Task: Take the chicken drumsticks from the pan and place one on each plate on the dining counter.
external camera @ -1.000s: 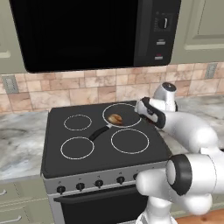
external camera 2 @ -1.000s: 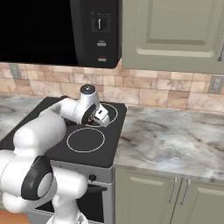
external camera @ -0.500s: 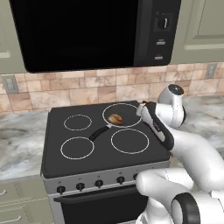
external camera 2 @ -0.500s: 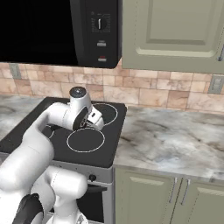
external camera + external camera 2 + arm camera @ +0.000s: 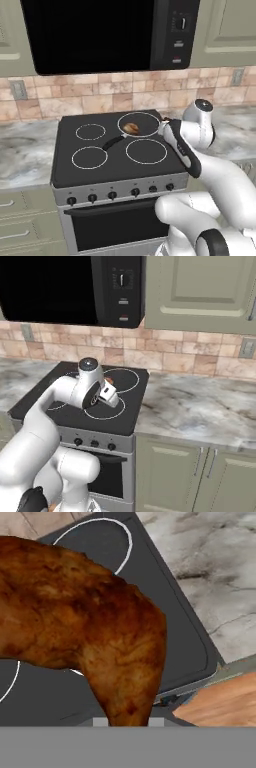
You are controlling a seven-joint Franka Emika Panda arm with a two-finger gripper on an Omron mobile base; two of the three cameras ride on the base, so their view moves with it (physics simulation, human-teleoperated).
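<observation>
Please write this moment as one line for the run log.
phase: carry | gripper: shut on dark drumstick | position: above stove, right side | pan: rear right burner, holds pale drumstick

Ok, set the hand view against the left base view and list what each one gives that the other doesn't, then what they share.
Hand view: the dark reddish-brown drumstick, close up at the fingertips, and a wood-coloured patch beyond the stove's edge.
Left base view: the pan on the rear right burner with the paler drumstick in it, the microwave and the stove knobs.
Shared: the black stove top with white burner rings and the marbled worktop.
</observation>
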